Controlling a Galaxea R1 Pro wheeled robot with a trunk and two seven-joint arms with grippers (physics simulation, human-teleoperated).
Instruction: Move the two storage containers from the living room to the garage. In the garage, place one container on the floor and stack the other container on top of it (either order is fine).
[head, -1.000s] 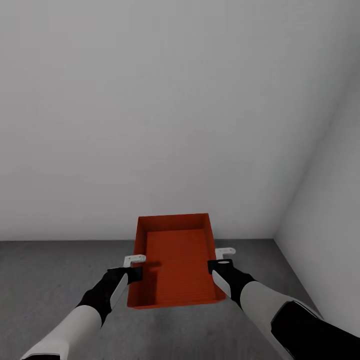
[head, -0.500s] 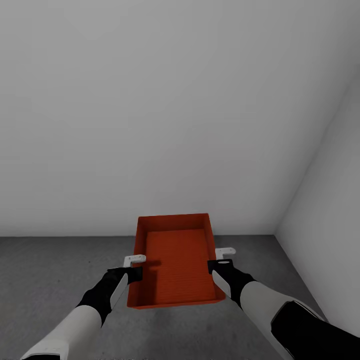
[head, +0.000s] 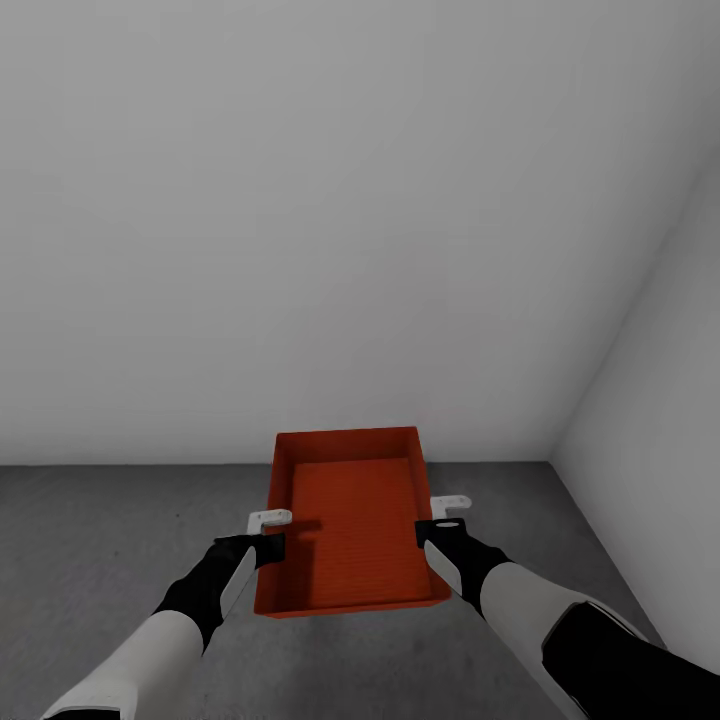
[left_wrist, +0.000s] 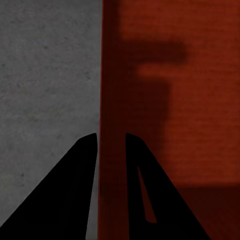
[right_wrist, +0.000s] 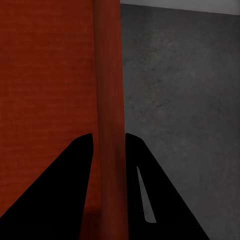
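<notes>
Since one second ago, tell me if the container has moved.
Cannot tell for sure. The storage container sits at the same spot in the head view between both claws, while the wall-floor edge climbed slightly, so the camera shifted, probably carrying it along.

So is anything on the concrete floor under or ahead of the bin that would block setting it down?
Nothing visible. The storage container hangs between the left hand and right hand, each clamped on a side wall, above bare floor near the wall corner.

Orange-red storage container (head: 350, 530) (open-topped, empty) held level.
</notes>
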